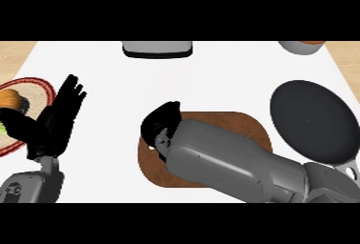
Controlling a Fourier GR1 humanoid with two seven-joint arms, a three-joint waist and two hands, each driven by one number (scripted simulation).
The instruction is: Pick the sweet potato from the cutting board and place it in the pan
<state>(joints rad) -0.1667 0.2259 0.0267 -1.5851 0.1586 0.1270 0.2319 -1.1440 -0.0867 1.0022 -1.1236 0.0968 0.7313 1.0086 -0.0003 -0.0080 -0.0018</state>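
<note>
The sweet potato cannot be seen; it is probably under the right robot hand (163, 125), which curls down over the board's (243, 125) left end. Whether the fingers actually enclose it cannot be told. A sweet potato should be stiff, fairly heavy and tapered, best taken around its thick middle. The right forearm crosses the board from the pan (315, 121) side. The left robot hand (56, 119) rests open, far left of the board.
</note>
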